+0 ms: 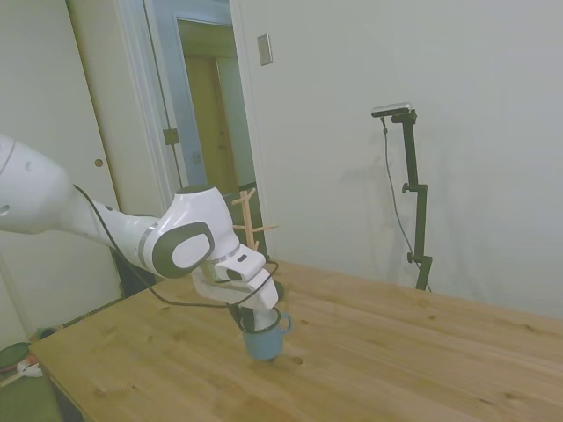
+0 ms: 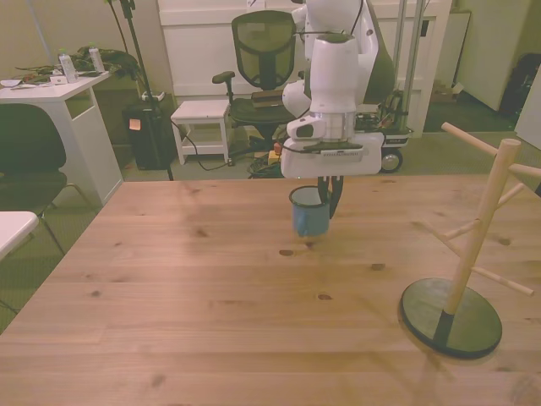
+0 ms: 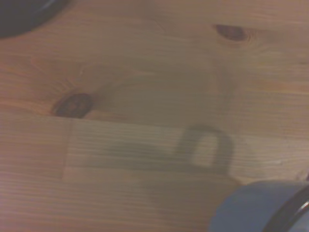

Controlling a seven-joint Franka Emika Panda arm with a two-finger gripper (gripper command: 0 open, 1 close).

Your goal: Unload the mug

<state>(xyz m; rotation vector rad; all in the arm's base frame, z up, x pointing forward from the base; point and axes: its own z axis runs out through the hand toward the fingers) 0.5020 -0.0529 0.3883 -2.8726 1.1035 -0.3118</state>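
Jaws: the gripper (image 2: 328,196) points down from the wrist, its jaws pinching the rim of the mug; one dark finger (image 2: 335,196) runs down the outside of the cup wall on the front view's right.
Mug: the mug (image 2: 309,211) is light blue with a thin dark rim, upright with its mouth facing up, hanging from the jaws low over the surface; whether its base touches the wood cannot be told. In the side view the mug (image 1: 263,336) shows its loop handle turned toward the picture's right. The wrist view catches only a blurred curved piece of the blue mug (image 3: 263,207) and its dark rim, with the shadow of the handle lying on the planks beside it.
Arm: the white arm (image 1: 176,249) reaches low across the surface, the gripper (image 1: 249,318) beneath its last joint.
Surface: a wooden surface (image 2: 194,313) of light planks with dark knots; one knot lies just beside the mug toward the camera in the front view.
Mug tree: a wooden mug tree (image 2: 473,245) with bare pegs stands on a dark round base at the front view's right, well apart from the mug; in the side view the mug tree (image 1: 250,221) rises behind the arm.
Background: an office chair (image 2: 264,59) and a white desk (image 2: 51,101) stand beyond the surface.
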